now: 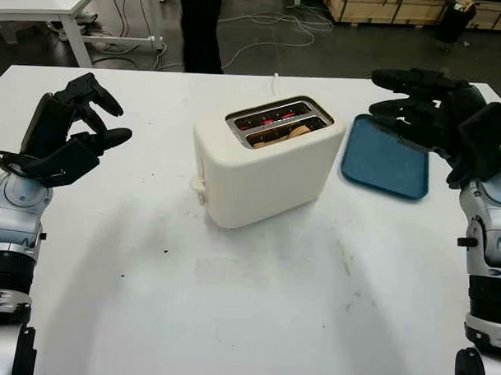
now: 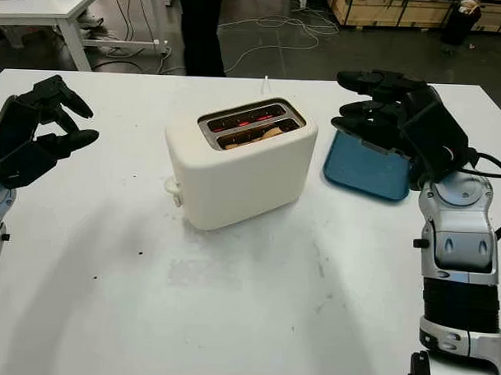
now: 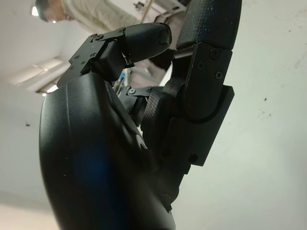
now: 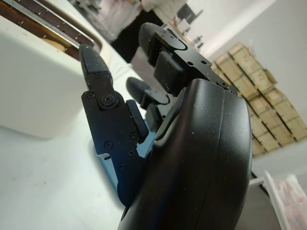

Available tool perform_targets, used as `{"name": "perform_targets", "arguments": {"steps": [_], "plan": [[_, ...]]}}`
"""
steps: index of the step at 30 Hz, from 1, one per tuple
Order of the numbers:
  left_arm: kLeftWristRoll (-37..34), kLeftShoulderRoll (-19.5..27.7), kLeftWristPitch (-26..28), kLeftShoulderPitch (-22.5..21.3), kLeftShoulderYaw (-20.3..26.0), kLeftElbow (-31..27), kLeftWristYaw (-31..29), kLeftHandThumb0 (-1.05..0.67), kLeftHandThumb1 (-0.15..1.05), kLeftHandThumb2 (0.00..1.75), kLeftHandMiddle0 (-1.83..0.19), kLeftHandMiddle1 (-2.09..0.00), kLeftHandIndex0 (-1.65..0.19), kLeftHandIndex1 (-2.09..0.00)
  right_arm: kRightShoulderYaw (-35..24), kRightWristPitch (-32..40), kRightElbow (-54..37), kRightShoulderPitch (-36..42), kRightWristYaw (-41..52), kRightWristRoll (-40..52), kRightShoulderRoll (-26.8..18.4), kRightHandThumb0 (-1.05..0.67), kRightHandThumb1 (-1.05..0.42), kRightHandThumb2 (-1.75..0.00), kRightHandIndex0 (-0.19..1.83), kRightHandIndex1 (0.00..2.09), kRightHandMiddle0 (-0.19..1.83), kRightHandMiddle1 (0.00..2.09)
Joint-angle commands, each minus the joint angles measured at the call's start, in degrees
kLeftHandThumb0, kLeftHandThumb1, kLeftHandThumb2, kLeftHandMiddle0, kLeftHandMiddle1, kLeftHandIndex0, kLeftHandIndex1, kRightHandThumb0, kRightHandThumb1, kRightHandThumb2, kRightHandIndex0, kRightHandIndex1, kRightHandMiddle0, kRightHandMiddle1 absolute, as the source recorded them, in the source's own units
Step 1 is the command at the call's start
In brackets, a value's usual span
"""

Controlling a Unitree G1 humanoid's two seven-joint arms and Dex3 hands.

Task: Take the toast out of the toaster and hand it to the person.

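A cream two-slot toaster (image 1: 263, 167) stands mid-table. A slice of toast (image 1: 287, 134) sits low in its nearer slot, and the far slot glows red. My left hand (image 1: 88, 128) hangs with its fingers curled above the table's left side, well away from the toaster. To the toaster's right, my right hand (image 1: 406, 102) is raised and open above the blue tray (image 1: 387, 169), holding nothing. A person (image 1: 198, 25) in dark trousers stands beyond the table's far edge.
The toaster's lever knob (image 1: 196, 185) sticks out on its left end, and a white cord (image 1: 276, 80) runs from it toward the far edge. Cables lie on the floor behind. Another white table (image 1: 43, 3) stands at the back left.
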Motion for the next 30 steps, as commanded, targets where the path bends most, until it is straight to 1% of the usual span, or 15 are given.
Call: {"name": "perform_targets", "arguments": {"steps": [1,10,14,21,30], "plan": [[-0.2,-0.5,0.5,-0.8,-0.2,-0.5,0.2,-1.05,0.92,0.18,-0.62,-1.58,-0.45,-1.55,0.1,0.4,-0.1,-1.1,0.3,0.3,-0.5,-0.36,-0.77,0.00,0.53,0.67,0.78,0.00],[0.2,-0.6,-0.2,-0.9,-0.3,-0.1,0.7,-1.05,0.92,0.19,-0.62,-1.59,-0.44,-1.56,0.0,0.2,-0.4,-0.6,-0.3,0.1,-0.2,-0.37,-0.77,0.00,0.53,0.67,0.78,0.00],[0.0,-0.6,-0.3,-0.7,-0.2,-0.3,0.7,-1.05,0.92,0.19,-0.61,-1.59,-0.43,-1.56,0.0,0.0,-0.2,-0.5,-0.2,-0.1,-0.4,-0.41,-0.76,0.00,0.54,0.67,0.79,0.01],[0.0,-0.5,-0.3,-0.5,-0.2,-0.2,0.7,-1.05,0.92,0.20,-0.61,-1.61,-0.42,-1.57,0.1,-0.5,-0.1,-0.5,0.0,-0.1,-0.5,-0.37,-0.76,0.00,0.55,0.67,0.79,0.01],[-0.3,-0.4,-0.3,-0.4,-0.1,-0.2,0.0,-1.05,0.92,0.19,-0.68,-1.56,-0.49,-1.53,0.0,0.7,-1.0,-0.3,-0.2,0.0,-0.6,-0.38,-0.77,0.00,0.53,0.68,0.78,0.00]]}}
